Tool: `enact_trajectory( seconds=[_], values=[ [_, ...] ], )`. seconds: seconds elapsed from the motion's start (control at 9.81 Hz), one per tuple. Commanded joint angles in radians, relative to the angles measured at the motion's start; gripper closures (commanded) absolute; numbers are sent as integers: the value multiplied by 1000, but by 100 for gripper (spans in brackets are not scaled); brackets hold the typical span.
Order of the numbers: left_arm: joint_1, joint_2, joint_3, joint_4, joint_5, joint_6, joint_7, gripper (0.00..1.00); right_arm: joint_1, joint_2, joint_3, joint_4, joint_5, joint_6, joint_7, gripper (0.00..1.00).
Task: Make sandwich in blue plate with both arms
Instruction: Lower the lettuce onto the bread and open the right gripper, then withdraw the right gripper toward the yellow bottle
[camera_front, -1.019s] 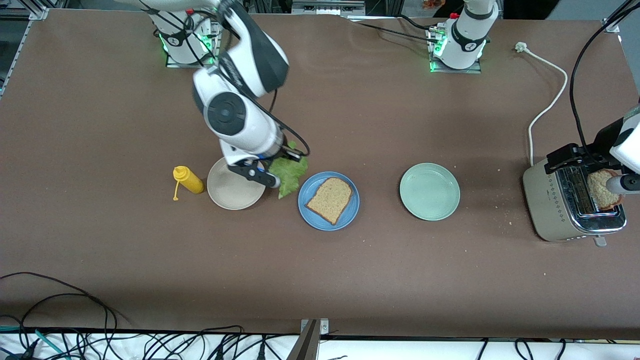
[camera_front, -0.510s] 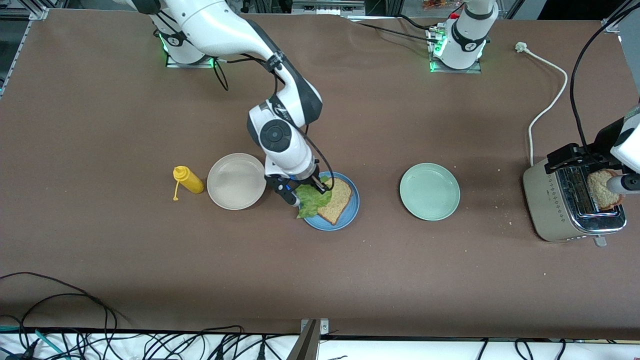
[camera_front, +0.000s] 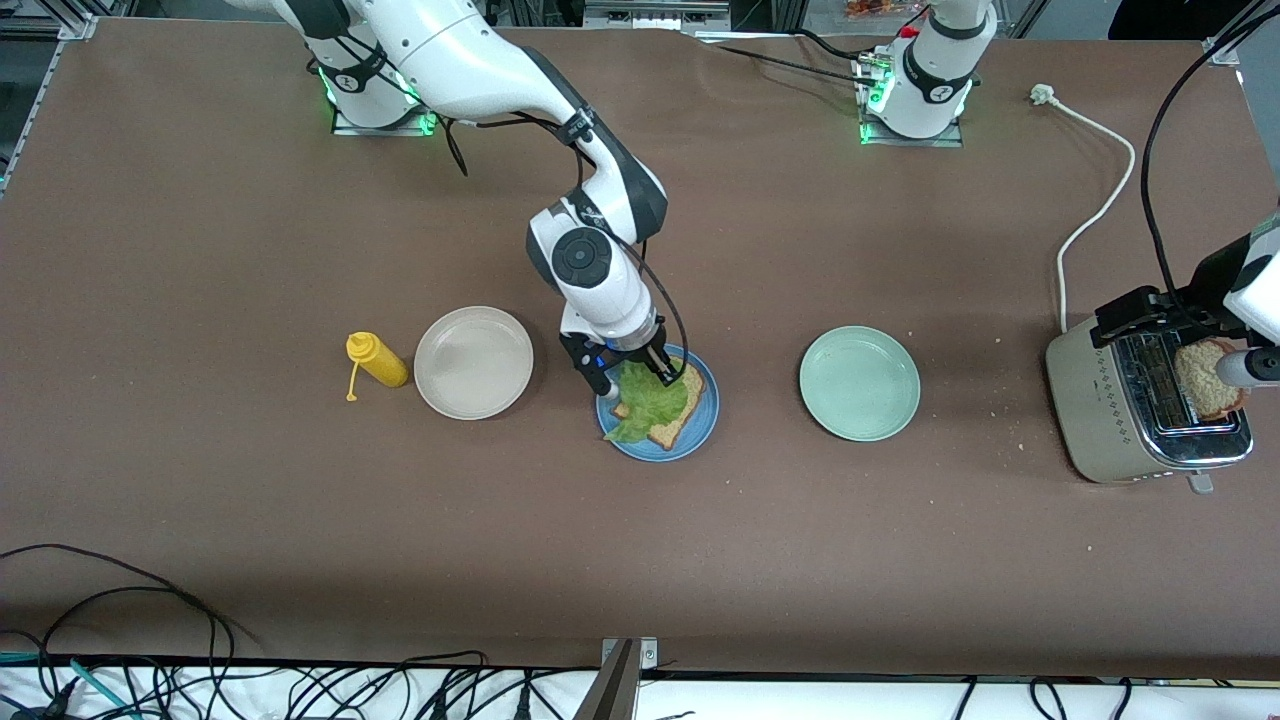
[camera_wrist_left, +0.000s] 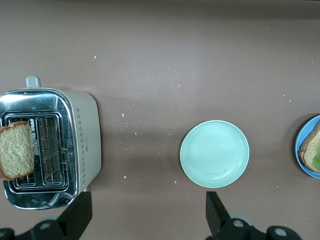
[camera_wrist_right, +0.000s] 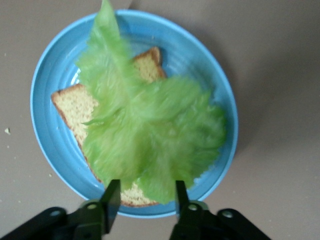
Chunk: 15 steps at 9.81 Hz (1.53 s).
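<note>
Now the right gripper (camera_front: 630, 377) hangs low over the blue plate (camera_front: 700, 437), its fingers (camera_wrist_right: 111, 199) parted with the edge of the lettuce leaf (camera_front: 655, 402) showing between them; whether they pinch it I cannot tell. That crinkled leaf is draped across the bread slice (camera_front: 685, 413) on the plate, one tip trailing over the rim toward the beige-white plate (camera_front: 473, 362). A yellow squeeze bottle (camera_front: 377, 360) lies just beside that beige-white plate, toward the right arm's end of the table. Over at the left arm's end, the left gripper (camera_wrist_left: 145, 220) waits above the toaster (camera_front: 1138, 412), jaws spread wide and empty, while a second bread slice (camera_wrist_left: 16, 156) stands in one slot. Between toaster and blue plate sits the pale mint-green plate (camera_front: 859, 383), bare, with crumbs (camera_wrist_left: 131, 134) scattered on the brown tabletop (camera_front: 300, 520) near it.
</note>
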Motion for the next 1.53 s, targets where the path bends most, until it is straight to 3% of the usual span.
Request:
enact_trajectory(
  seconds=[0.0,0.2,0.41,0.71,0.92,1.43],
  values=[
    [-1,-6,4,15,-17,-19,17,0,15,-49,-49,33,-12,-75,9,0],
    [-1,-6,6,15,-17,-19,17,0,11,-152,-77,33,-85,-249,-17,0],
    [0,-6,6,15,-17,-19,17,0,6,-250,-145,33,-104,-480,-225,0],
    [-1,-6,0,15,-17,-19,16,0,6,-364,-346,27,-105,-821,-775,0],
    [-1,-6,3,15,-17,-19,16,0,7,-416,-467,-39,-102,-863,-1111,0],
    [-1,-6,3,15,-17,-19,16,0,7,-470,-708,-209,-105,-857,-1599,0]
  ],
)
